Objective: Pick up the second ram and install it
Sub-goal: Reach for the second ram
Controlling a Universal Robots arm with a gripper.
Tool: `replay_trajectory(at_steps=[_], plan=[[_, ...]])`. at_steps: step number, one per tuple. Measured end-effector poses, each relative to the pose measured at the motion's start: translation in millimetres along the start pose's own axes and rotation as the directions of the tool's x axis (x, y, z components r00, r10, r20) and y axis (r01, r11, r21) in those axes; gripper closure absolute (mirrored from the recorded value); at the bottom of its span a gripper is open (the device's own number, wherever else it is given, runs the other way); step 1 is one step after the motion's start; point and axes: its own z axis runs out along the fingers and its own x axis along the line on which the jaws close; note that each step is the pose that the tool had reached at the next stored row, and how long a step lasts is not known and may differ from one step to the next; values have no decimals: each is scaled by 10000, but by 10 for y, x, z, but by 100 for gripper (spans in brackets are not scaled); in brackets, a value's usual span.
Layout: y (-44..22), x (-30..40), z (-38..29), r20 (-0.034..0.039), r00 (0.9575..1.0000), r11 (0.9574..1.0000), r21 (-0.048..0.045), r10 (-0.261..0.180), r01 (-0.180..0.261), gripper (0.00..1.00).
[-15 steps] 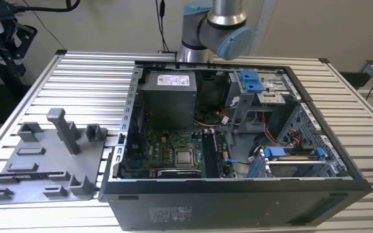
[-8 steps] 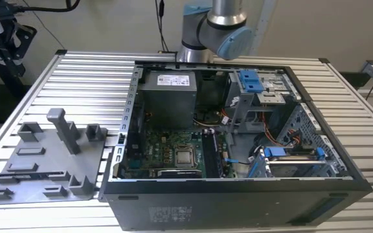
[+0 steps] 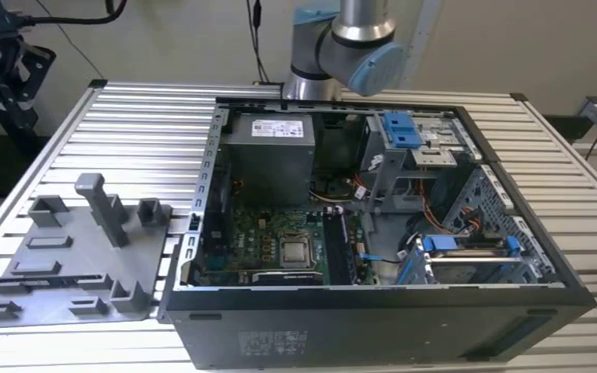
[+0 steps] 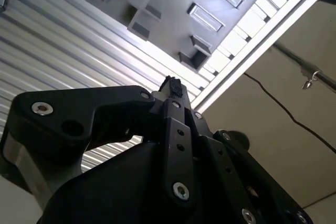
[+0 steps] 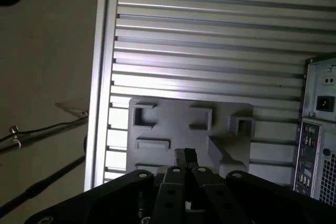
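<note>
Hovering well above the plate (image 5: 173,129), the gripper (image 5: 185,156) points down at it in the first wrist view, with the slatted table (image 5: 210,40) around it. The fingers (image 4: 172,85) are together in the second wrist view, and nothing is seen clamped between them.

Ram: location not confirmed. In the exterior view a dark narrow strip (image 3: 50,279) lies along a long slot on the plate, at the lower left of the frame. It may be the ram standing on edge, but it is too small to tell.

The plate sits at the exterior view's left, just beside the open case (image 3: 382,311), which takes the centre and right of the frame. The motherboard (image 3: 267,233) lies exposed inside, at centre frame.

Step in hand, as judged: approach for the pick. The gripper is over the plate, not the case, and appears to carry nothing, so the pick is not made and the install is not begun.

A pick from here calls for:
- fingers parted wider than the stick is thick;
- jaws set across its thin faces;
- a straight descent, clear of the tall post (image 3: 106,210) and nearby blocks;
- a centred hold, since a thin board is likely to tilt if gripped off-centre.
</note>
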Motion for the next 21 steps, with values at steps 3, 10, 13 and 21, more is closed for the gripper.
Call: replay_trajectory(at_steps=[3, 10, 13, 21], plan=[[-53, 3, 6, 1, 10000, 10000, 0, 0, 0, 89], [-166, 11, 24, 1, 10000, 10000, 0, 0, 0, 89], [-218, 14, 32, 0, 10000, 10000, 0, 0, 0, 89], [-375, 28, 49, 1, 10000, 10000, -1, 0, 0, 89]])
